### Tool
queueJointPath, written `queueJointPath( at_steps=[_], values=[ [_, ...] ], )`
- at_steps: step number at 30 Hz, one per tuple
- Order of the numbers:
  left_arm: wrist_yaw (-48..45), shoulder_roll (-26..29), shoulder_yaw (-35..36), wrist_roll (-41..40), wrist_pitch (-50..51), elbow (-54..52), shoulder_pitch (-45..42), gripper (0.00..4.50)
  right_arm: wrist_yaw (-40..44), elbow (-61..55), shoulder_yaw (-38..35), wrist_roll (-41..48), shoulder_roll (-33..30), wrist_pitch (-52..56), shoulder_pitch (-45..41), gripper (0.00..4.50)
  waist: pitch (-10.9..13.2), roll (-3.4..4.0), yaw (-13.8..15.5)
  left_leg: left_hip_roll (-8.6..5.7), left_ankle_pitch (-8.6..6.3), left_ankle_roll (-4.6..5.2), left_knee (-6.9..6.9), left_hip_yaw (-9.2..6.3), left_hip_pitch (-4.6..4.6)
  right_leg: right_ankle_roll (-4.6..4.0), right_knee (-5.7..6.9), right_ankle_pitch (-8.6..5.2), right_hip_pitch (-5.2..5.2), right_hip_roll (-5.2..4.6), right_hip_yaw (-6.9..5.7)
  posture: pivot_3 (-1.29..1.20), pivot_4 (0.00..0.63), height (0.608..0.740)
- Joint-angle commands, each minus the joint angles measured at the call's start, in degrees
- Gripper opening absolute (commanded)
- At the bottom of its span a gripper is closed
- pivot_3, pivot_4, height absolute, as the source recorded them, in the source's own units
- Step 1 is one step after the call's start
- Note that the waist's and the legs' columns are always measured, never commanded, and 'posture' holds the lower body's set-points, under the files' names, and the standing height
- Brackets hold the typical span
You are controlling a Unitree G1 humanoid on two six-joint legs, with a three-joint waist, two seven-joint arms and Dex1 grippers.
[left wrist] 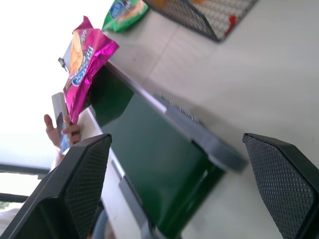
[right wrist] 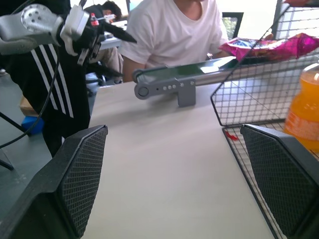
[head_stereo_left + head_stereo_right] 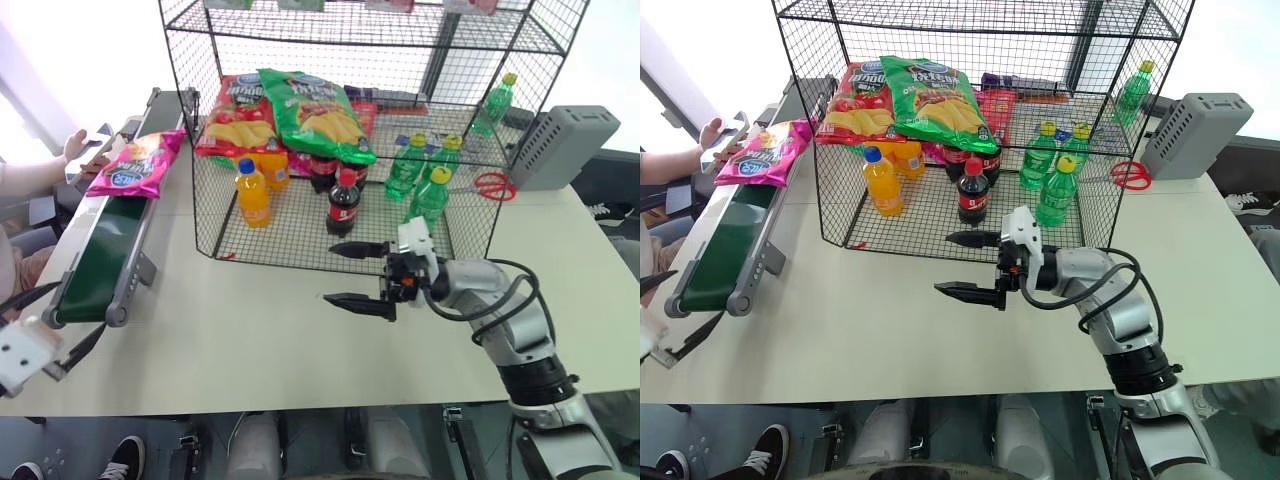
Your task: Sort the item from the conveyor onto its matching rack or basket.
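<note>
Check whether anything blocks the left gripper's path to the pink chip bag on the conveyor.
Nothing visible does: the left gripper, open, looks along the bare conveyor belt straight to the pink chip bag at its far end.

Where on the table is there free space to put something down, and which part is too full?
Free: the white table between the conveyor and the open right gripper, in front of the wire rack. Also the belt's near half, below the pink chip bag. Crowded: the rack floor, full of bottles and chip bags, and the corner by the grey box and red scissors.
</note>
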Motion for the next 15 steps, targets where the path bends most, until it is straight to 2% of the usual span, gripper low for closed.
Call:
queueJointPath(
  at_steps=[1,4,10,15],
  values=[
    [4.65,0.86,3.18,5.32,-5.75,2.69,1.71,4.50,1.05,-0.02,0.29,0.06,0.54,-0.93,-0.98,4.45,0.00,0.00,-0.01,0.00,0.00,0.00,0.00,0.00,0.00,0.00,0.00,0.00,-0.01,-0.01,0.00,0.00,0.150,0.740],
    [9.59,1.53,3.81,12.03,-9.96,5.64,2.90,4.50,1.40,0.01,1.09,-0.50,0.82,-1.27,-0.90,4.45,0.00,0.00,-0.13,0.01,0.00,0.00,0.00,0.02,0.00,0.00,0.01,0.00,-0.02,0.01,-0.01,0.00,0.150,0.740],
    [17.46,3.48,2.60,17.57,-16.85,11.40,2.17,4.50,1.26,2.66,-0.10,-1.56,0.54,-3.07,-2.69,4.45,0.00,0.00,-0.18,0.03,0.00,0.01,-0.02,0.04,-0.02,0.00,0.01,0.00,-0.06,0.01,-0.02,0.00,0.150,0.740],
    [21.43,4.86,1.11,19.69,-18.26,15.60,2.01,4.50,1.23,2.65,-0.31,-1.94,-0.02,-3.64,-2.46,4.45,0.00,0.00,-0.20,0.04,-0.02,0.02,-0.04,0.07,-0.04,0.01,0.00,0.01,-0.09,-0.02,-0.03,0.00,0.150,0.740]
  ],
)
